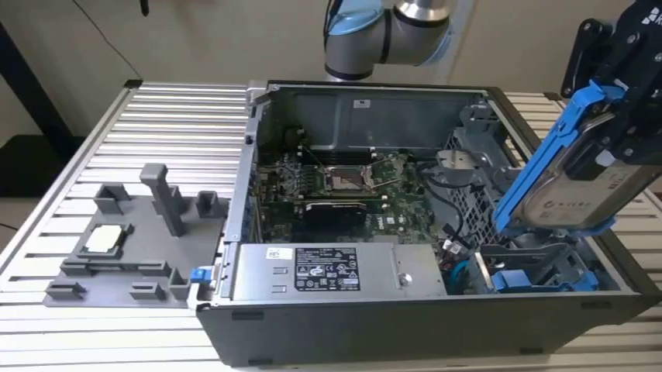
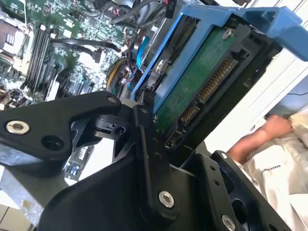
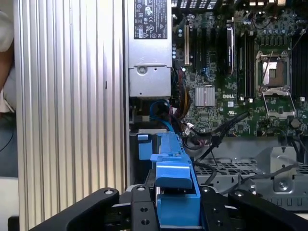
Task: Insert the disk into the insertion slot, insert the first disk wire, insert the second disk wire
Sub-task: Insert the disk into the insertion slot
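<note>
ROBOT ARM POISES DRIVE OVER OPEN COMPUTER: Black jaws clamp shut on the disk [image 1: 563, 182], gripping its bright blue plastic carrier and holding it above the open computer case [image 1: 310, 325] at the exterior view's right. The disk's long axis stands steeply tilted. Its lower end points down toward the insertion slot [image 1: 532, 256], a grey sheet-metal bay where blue plastic parts show. Whether that end touches the bay cannot be told, as the disk partly hides the slot's mouth. In the second wrist view the disk's green circuit board [image 2: 202, 82] and rows of connector pins face the camera. The case rests on a ribbed metal surface [image 1: 176, 116]. A person's arm [image 2: 262, 137] is cut off at the frame's edge.
</note>
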Controlling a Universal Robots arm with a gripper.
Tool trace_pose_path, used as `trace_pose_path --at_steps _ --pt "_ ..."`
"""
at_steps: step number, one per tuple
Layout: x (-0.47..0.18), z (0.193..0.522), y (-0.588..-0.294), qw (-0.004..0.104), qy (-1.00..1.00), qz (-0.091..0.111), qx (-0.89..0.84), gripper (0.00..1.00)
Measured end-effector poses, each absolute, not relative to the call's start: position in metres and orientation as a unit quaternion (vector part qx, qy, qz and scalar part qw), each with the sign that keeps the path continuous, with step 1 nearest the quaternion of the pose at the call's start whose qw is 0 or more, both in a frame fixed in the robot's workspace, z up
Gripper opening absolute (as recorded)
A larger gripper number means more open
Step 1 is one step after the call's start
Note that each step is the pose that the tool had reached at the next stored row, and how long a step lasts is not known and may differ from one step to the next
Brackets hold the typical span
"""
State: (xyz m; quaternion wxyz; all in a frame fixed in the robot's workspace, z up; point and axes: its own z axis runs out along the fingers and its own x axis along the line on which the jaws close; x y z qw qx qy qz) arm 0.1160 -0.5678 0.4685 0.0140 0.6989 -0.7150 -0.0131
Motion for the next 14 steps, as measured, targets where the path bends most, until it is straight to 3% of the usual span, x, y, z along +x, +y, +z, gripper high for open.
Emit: trace_pose_path --at_steps 14 --pt "0.118 0.454 -0.57 0.014 -0.713 -0.013 0.701 0.33"
